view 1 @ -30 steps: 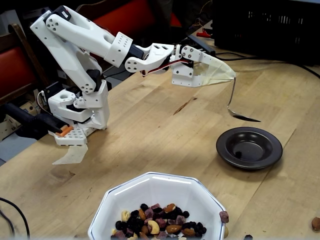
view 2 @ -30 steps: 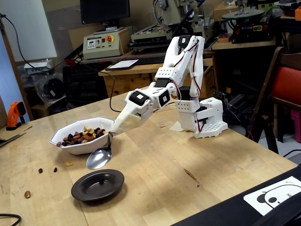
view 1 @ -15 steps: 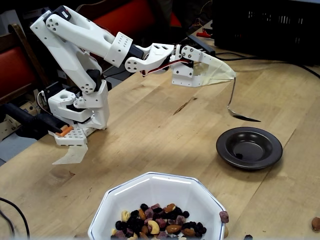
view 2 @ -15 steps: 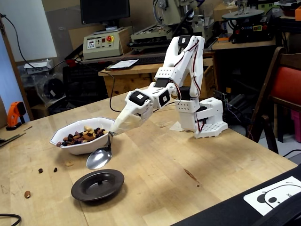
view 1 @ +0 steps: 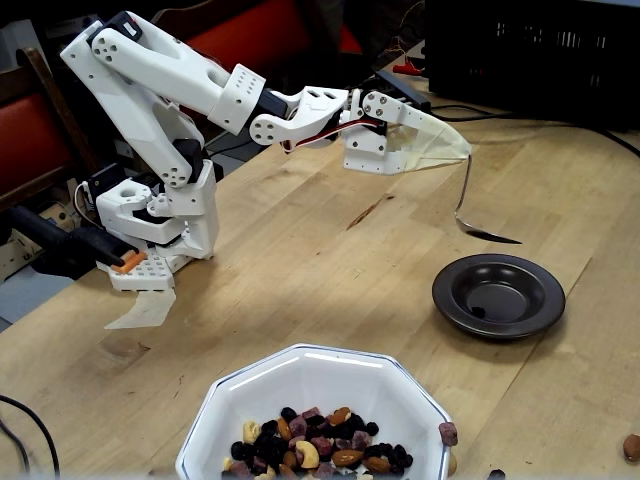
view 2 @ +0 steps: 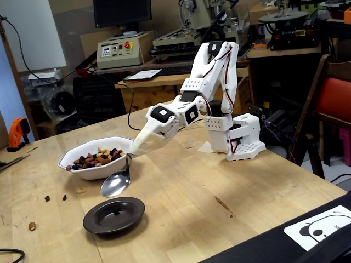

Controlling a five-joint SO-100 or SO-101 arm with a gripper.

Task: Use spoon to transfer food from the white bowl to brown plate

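My gripper [view 1: 458, 155] is shut on the handle of the silver spoon [view 1: 484, 232]. The spoon hangs with its oval bowl just above the far left rim of the brown plate [view 1: 498, 295]. In the other fixed view the gripper [view 2: 132, 153] holds the spoon [view 2: 116, 184] above the plate [view 2: 114, 215], and the spoon's bowl looks empty. One small dark piece seems to lie in the plate. The white bowl [view 1: 300, 375] stands at the front with food [view 1: 315, 445] in it. In the other fixed view the bowl [view 2: 82, 171] and its food [view 2: 98, 159] sit behind the spoon.
Loose food pieces lie on the wooden table near the bowl [view 1: 447, 433] and at the right edge [view 1: 631, 446], and more show in the other fixed view [view 2: 47, 198]. The arm's base [view 2: 241, 143] stands at the left. A black crate [view 1: 530, 50] and cables sit beyond it.
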